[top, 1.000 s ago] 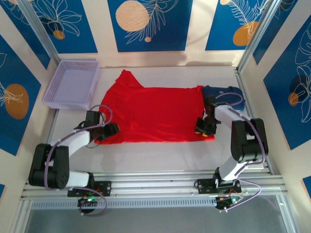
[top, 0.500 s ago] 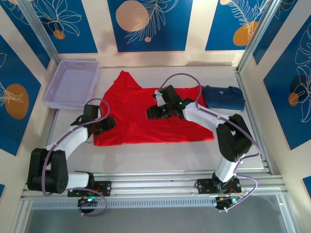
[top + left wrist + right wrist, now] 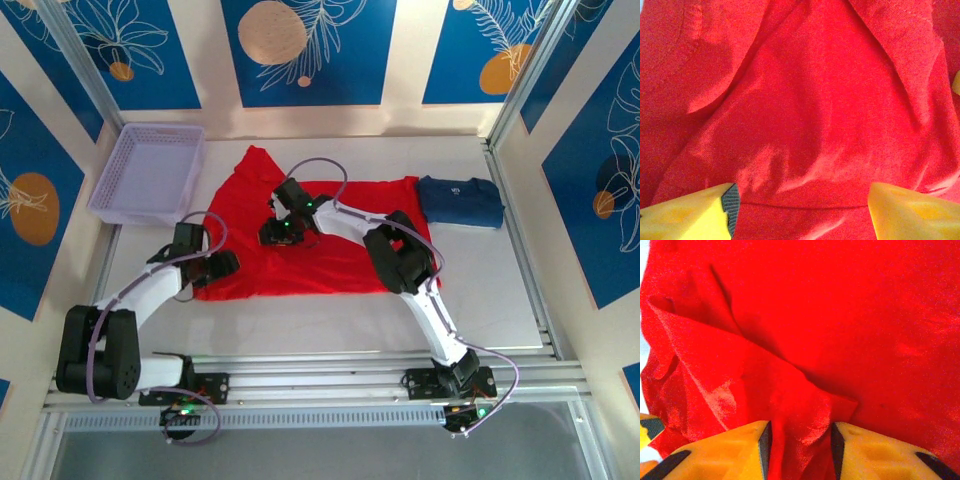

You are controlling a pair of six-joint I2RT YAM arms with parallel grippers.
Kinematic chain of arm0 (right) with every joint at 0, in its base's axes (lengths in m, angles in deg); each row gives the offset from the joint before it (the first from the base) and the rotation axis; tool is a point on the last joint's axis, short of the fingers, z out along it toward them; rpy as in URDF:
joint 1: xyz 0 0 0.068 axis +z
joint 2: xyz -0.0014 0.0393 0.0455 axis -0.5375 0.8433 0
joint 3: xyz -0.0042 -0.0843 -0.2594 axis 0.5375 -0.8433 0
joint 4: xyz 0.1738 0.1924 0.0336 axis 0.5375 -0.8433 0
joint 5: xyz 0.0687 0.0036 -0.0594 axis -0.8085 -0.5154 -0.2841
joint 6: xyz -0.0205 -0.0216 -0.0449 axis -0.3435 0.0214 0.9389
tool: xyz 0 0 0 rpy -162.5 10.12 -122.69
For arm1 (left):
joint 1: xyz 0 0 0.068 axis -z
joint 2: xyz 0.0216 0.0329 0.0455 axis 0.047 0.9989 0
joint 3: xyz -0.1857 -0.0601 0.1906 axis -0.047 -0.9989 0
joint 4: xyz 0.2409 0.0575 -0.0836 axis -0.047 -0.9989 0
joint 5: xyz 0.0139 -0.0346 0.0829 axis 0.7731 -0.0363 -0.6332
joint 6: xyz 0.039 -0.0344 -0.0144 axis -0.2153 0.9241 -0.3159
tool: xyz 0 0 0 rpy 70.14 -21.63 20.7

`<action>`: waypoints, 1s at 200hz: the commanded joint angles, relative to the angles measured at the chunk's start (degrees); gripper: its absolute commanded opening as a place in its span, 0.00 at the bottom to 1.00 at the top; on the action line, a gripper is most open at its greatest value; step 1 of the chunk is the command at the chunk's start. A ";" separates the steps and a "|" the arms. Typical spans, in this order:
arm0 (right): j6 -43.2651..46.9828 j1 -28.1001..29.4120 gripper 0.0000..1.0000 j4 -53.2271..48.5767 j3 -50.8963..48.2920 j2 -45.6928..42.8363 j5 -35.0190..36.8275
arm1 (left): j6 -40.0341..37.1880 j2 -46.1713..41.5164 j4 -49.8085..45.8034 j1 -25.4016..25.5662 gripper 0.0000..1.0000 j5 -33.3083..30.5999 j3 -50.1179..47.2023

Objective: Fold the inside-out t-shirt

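Spread flat across the middle of the worktop (image 3: 480,300): inside-out t-shirt (image 3: 340,250), one sleeve pointing to the far left. Right fingers (image 3: 725,450) over its left-centre, closing on a raised fold of red cloth standing between them. Left fingers (image 3: 685,212) at the near-left hem, wide apart, gripping nothing, cloth lying beneath. Purple basket (image 3: 160,128) near the far-left sleeve, apart from it. Folded navy garment (image 3: 460,200) just beside the far-right corner. Bare worktop along the near edge and to the near right.
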 commanded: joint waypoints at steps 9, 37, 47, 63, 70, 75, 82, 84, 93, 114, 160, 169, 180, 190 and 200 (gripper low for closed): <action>-0.61 0.16 0.33 -2.31 3.15 1.61 0.32 | -1.53 -1.42 -0.86 -0.44 0.69 0.59 -1.09; -0.64 -0.16 0.21 -2.60 4.97 3.03 1.57 | -1.35 -1.26 -0.34 -0.44 0.69 0.81 -1.89; -0.65 -0.27 0.17 -2.52 5.59 3.15 1.57 | -1.39 -1.02 -0.29 -0.39 0.69 0.73 -2.13; -0.44 -0.40 0.12 -2.39 6.05 2.69 2.04 | -1.26 -0.25 -0.33 -0.44 0.69 0.65 -2.22; -0.30 -0.48 0.10 -2.45 6.07 2.17 2.47 | -1.18 0.24 -0.34 -0.45 0.69 0.65 -2.27; -0.17 -0.58 0.09 -2.33 6.07 1.77 2.78 | -1.10 0.62 -0.31 -0.44 0.69 0.64 -2.32; -0.07 -0.82 0.08 -2.28 5.85 1.12 3.03 | -1.02 1.28 -0.28 -0.44 0.69 0.72 -2.29; -0.05 -0.82 0.08 -2.22 5.88 0.88 3.12 | -1.00 1.46 -0.27 -0.44 0.69 0.69 -2.30; 0.11 -1.12 0.08 -2.01 5.23 -0.10 3.39 | -0.82 2.17 -0.21 -0.44 0.69 0.87 -2.32; 0.40 -1.75 0.07 -1.31 2.77 -2.90 3.95 | -0.56 2.78 0.10 -0.44 0.69 0.74 -2.98; 0.84 -2.84 0.07 -0.18 -2.53 -6.67 4.44 | -0.33 3.56 0.97 -0.44 0.69 -0.06 -4.66; 1.00 -2.93 0.07 -0.24 -3.20 -7.00 4.48 | -0.23 3.81 1.23 -0.44 0.69 -0.06 -4.92; 1.19 -3.23 0.07 -0.59 -3.93 -7.35 4.95 | -0.22 4.00 1.52 -0.45 0.69 0.01 -5.28; 1.24 -3.60 0.07 -0.84 -4.77 -7.65 5.32 | -0.29 4.01 1.52 -0.44 0.69 0.03 -5.38; 1.03 -4.09 0.08 -1.71 -5.26 -7.84 5.74 | -0.29 3.92 1.40 -0.44 0.69 -0.08 -5.47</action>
